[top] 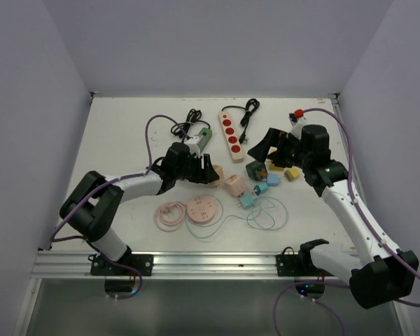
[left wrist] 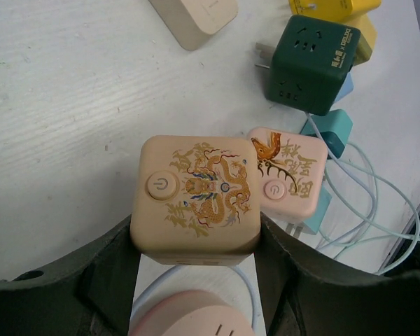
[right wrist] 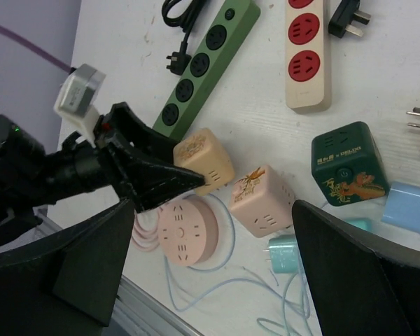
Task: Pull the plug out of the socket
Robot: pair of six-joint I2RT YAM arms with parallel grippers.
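While the left gripper (left wrist: 199,231) is clamped on the beige cube socket (left wrist: 196,192), one finger pressing each side, the cube's top with the dragon print and power button faces the wrist camera. Can't tell if the cube is lifted or resting on the table (top: 126,140). It sits mid-table, left of centre.

The pink cube socket (left wrist: 288,178) is just beside the beige one on its right. Contact or plugged-in state is unclear.

A teal plug (left wrist: 329,129) with a pale looping cable lies past the pink cube, near the dark green cube (left wrist: 308,63). A yellow cube (left wrist: 336,7) is behind the green one.

The right gripper (right wrist: 213,213) has its jaws spread wide, holds nothing and hangs above the cluster of cubes, pointed toward the left arm.

A round pink socket (right wrist: 185,234) lies near the beige cube on the side toward the arm bases. A green power strip (right wrist: 206,59) and a red-and-cream power strip (right wrist: 308,52) lie farther back, each with a black cord by it.
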